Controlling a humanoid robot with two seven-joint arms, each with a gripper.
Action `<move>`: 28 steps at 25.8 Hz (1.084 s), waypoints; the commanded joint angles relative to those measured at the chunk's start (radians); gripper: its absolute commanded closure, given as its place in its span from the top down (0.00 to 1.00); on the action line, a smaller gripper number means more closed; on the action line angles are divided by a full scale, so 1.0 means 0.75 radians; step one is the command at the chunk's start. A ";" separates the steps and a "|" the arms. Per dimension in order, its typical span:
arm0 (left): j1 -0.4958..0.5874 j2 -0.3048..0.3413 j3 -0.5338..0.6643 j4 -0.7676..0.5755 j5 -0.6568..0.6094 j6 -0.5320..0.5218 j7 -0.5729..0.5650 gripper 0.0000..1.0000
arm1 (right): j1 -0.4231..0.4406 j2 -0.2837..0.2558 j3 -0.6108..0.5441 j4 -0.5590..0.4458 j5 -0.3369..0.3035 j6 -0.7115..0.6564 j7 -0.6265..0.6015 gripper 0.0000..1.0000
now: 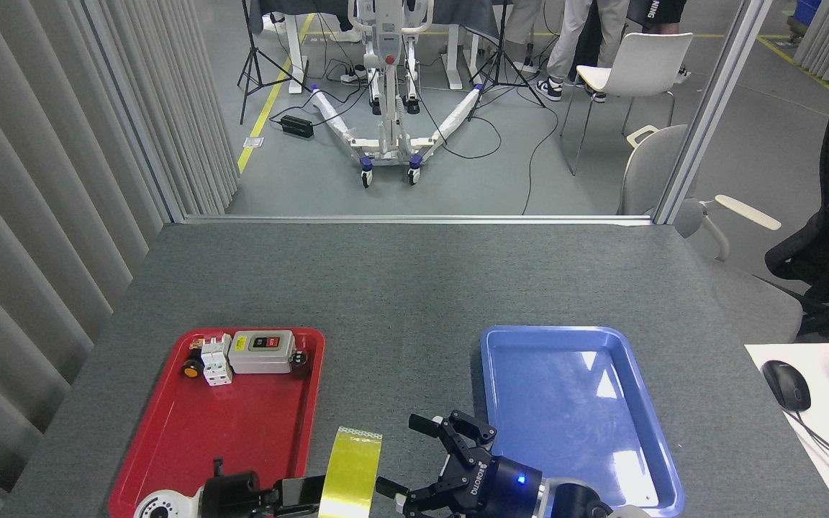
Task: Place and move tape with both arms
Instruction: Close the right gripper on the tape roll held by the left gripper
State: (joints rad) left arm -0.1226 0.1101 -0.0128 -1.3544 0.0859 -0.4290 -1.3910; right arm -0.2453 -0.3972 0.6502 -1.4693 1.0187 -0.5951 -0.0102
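The tape [350, 471] is a glossy yellow roll seen edge-on at the bottom centre, held upright above the table between the two trays. My left gripper [306, 493] comes in from the bottom left and is shut on the tape's left side. My right gripper [425, 460], black with a blue light, stands open just right of the tape, its fingers spread and facing the roll without touching it. The lower part of the tape is cut off by the view's edge.
A red tray [170, 446] at the left holds a grey switch box [262, 352] and small electrical parts at its far end. A blue tray [573, 403] lies at the right with nothing in it. A mouse [786, 385] sits on a white desk at far right.
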 commanded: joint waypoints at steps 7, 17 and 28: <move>0.002 0.000 0.015 -0.006 0.076 -0.001 -0.054 0.00 | -0.062 0.086 0.056 0.065 0.004 0.004 0.018 0.89; -0.004 -0.002 0.019 0.000 0.094 -0.001 -0.072 0.00 | -0.086 0.133 0.062 0.067 0.004 0.006 0.018 0.80; -0.010 -0.002 0.031 0.008 0.094 -0.001 -0.072 0.00 | -0.086 0.129 0.060 0.065 0.002 -0.012 0.018 0.61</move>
State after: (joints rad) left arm -0.1293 0.1089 0.0052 -1.3503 0.1565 -0.4299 -1.4453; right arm -0.3110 -0.2992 0.6949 -1.4194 1.0215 -0.5986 0.0056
